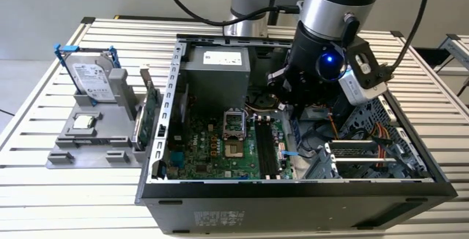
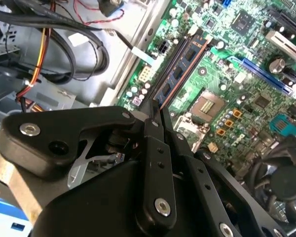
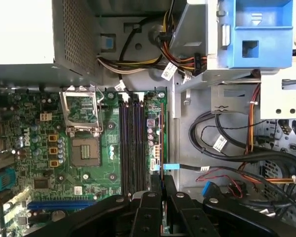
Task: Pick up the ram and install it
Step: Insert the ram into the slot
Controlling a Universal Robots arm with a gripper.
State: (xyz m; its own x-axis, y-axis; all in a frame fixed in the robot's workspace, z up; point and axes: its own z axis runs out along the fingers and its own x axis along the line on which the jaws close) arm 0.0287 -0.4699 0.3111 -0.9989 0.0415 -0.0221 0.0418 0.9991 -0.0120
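My gripper (image 3: 161, 180) is shut on the ram (image 3: 161, 143), a thin green stick seen edge-on and reaching away from the fingertips. It hangs just beside the black memory slots (image 3: 132, 143) of the motherboard (image 3: 49, 123), over the board's edge near the cable bay. The second wrist view shows the ram (image 2: 180, 69) with its row of dark chips slanting out from the gripper (image 2: 157, 111). In the exterior view the gripper (image 1: 293, 104) is down inside the open computer case (image 1: 293, 187), above the far end of the memory slots (image 1: 267, 151).
The empty processor socket (image 3: 84, 148) lies beside the slots. The power supply (image 1: 216, 71) fills the case's far corner. Cables (image 3: 227, 153) and a drive cage (image 1: 374, 151) crowd the other side. Outside the case, a grey fixture (image 1: 95, 140) holds a hard drive (image 1: 94, 79) and a green card (image 1: 150, 115).
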